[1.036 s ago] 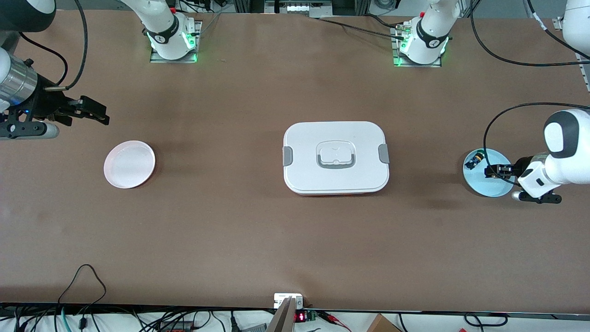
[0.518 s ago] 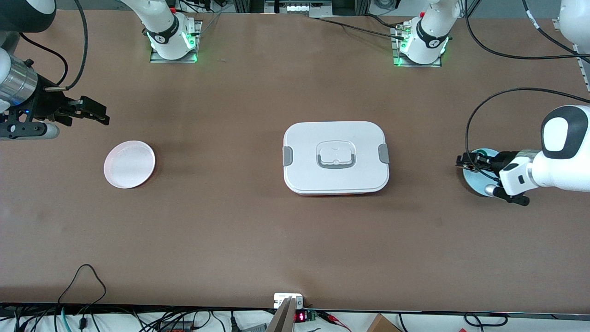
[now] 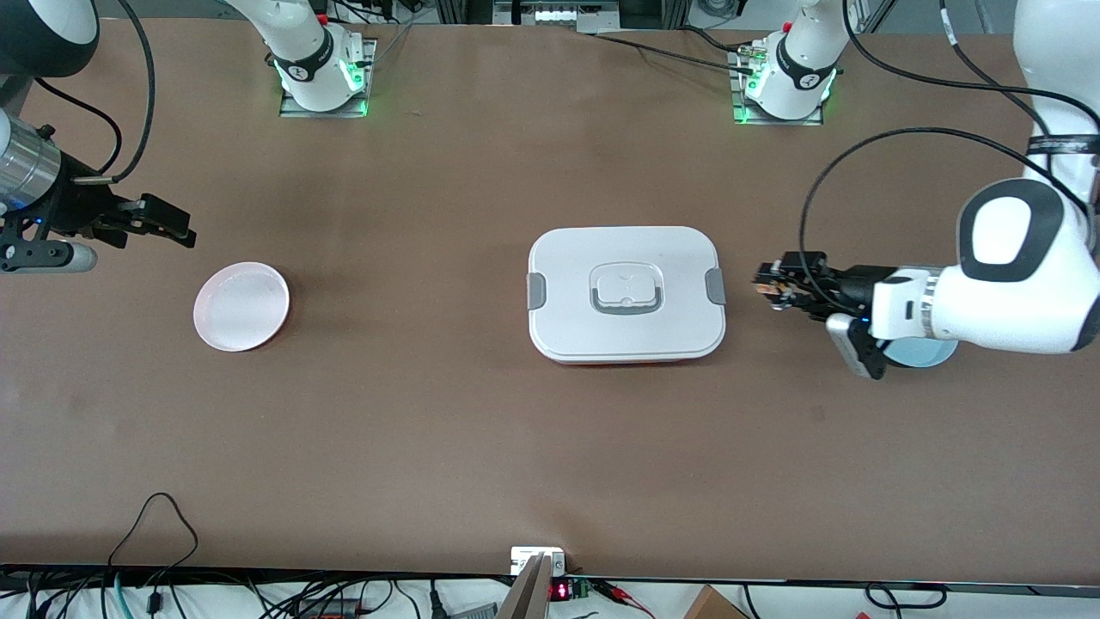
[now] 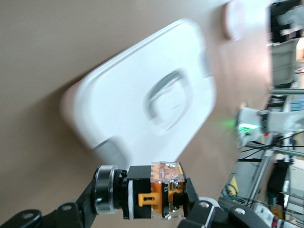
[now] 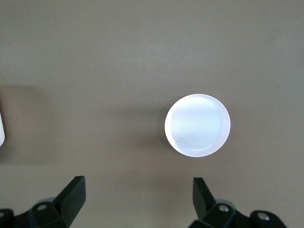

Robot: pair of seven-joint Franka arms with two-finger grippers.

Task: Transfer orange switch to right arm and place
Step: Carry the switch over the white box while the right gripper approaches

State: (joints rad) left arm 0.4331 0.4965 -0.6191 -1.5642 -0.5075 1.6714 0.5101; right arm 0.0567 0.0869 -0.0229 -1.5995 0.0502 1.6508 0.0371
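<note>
Spanning the whole front view, the brown flat counter [image 3: 481, 430] carries, at its middle, a white rectangular lidded plastic box with grey side clips and a recessed handle [image 3: 626, 293].

Toward the right arm's end lies a small round pale-pink dish [image 3: 241, 306], empty. A light-blue round plate [image 3: 932, 352] shows partly under the left arm.

Left gripper [image 3: 769, 288]: in the air over bare counter betw. box and blue plate; fingers [image 4: 107, 190] clamped tight on the orange switch [image 4: 154, 190].

Right gripper [image 3: 168, 225]: waits near the pink dish; fingers [image 5: 71, 194] spread fully, holding nothing.

Status, est.: pickup done. Handover to right arm and placing remain; pink dish looks the likely target.

Switch orientation: long axis runs across the fingers, roughly level w/ counter. Which end carries the cap cannot be told.
</note>
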